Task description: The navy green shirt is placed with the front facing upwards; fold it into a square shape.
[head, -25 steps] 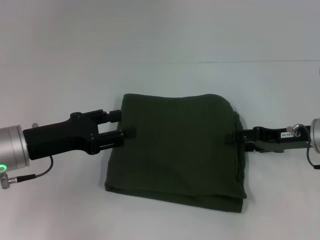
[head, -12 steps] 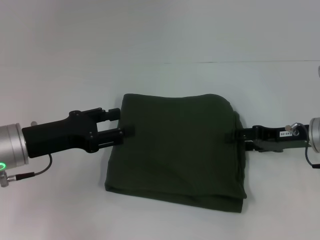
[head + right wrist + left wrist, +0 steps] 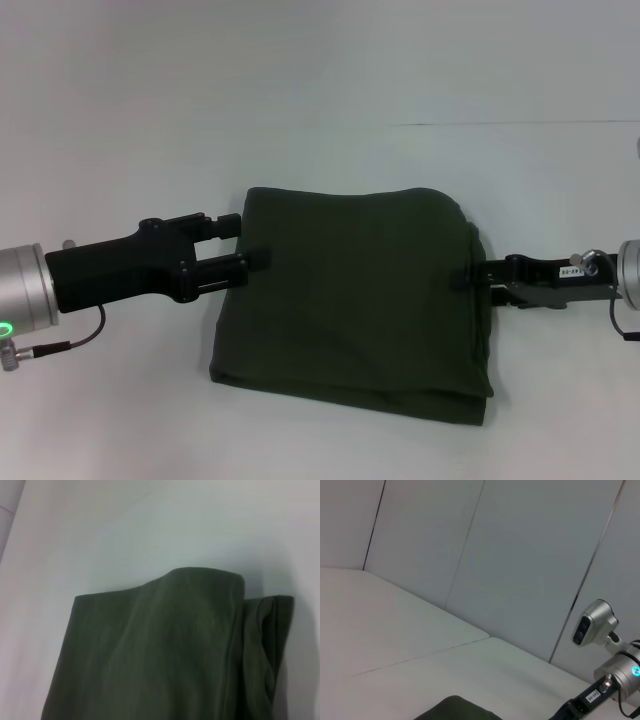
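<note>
Navy green shirt [image 3: 355, 300] lies folded into a rough square at the centre of the white table [image 3: 330, 70], plain dark side up — no lettering or label shows. Top edge is a smooth rounded fold; layered edges stack along the bottom and at the 3 o'clock side, where a narrow strip of under-layers sticks out past the top layer. In the right wrist view the shirt [image 3: 165, 655] fills the lower part of the picture, with that same stacked edge showing beside the top fold.

Left gripper [image 3: 245, 243] sits at 9 o'clock of the shirt, pointing inward. Its two black fingers [image 3: 232, 264] are spread apart, one finger tip at the cloth's left edge near the upper corner, the other just over the edge a bit lower. No cloth is visibly pinched between them.

Right gripper [image 3: 468, 272] sits at 3 o'clock, tip touching or just over the shirt's right edge — cannot tell how its jaws stand.

Left wrist view shows only a corner of the shirt [image 3: 455, 711], bare table, grey wall panels [image 3: 520, 565] and the right arm [image 3: 600, 690] farther off.
</note>
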`<state>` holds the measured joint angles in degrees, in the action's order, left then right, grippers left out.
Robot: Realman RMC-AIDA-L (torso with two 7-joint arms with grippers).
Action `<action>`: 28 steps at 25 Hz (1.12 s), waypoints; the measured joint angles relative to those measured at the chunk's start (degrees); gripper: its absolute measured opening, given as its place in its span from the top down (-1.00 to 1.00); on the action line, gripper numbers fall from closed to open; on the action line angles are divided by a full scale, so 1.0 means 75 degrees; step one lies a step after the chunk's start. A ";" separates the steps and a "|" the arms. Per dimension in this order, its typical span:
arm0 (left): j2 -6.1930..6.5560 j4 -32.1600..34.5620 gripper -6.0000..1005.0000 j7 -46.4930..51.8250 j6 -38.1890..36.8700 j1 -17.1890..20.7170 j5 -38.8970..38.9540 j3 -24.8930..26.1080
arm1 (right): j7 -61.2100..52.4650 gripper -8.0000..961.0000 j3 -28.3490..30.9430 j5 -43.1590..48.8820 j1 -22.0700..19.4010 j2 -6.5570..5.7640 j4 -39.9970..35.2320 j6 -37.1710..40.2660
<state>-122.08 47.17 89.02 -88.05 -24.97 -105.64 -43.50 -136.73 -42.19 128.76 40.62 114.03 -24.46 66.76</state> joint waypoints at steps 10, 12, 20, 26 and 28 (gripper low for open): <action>0.0000 -0.0011 -0.38 0.0000 -0.0004 0.0001 0.0010 0.0141 | -0.0002 -0.50 -0.0286 -0.0011 0.0209 0.0102 0.0232 -0.0253; 0.0000 -0.0022 -0.38 0.0000 -0.0013 0.0021 0.0012 0.0185 | 0.0012 -0.42 -0.0288 -0.0016 0.0210 0.0105 0.0216 -0.0228; 0.0000 -0.0054 -0.38 0.0000 -0.0005 0.0021 0.0018 0.0188 | 0.0064 0.14 -0.0262 -0.0046 0.0177 0.0101 0.0126 -0.0220; 0.0000 -0.0056 -0.37 0.0000 0.0006 -0.0003 0.0034 0.0187 | 0.0092 0.76 -0.0246 -0.0057 0.0186 0.0092 0.0120 -0.0383; 0.0000 -0.0063 -0.37 0.0000 0.0011 -0.0025 0.0034 0.0188 | 0.0107 0.78 -0.0252 -0.0059 0.0245 0.0098 0.0119 -0.0497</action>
<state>-122.08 46.70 89.02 -87.97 -25.16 -105.38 -42.09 -135.93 -44.08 128.31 42.45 114.76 -23.56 63.03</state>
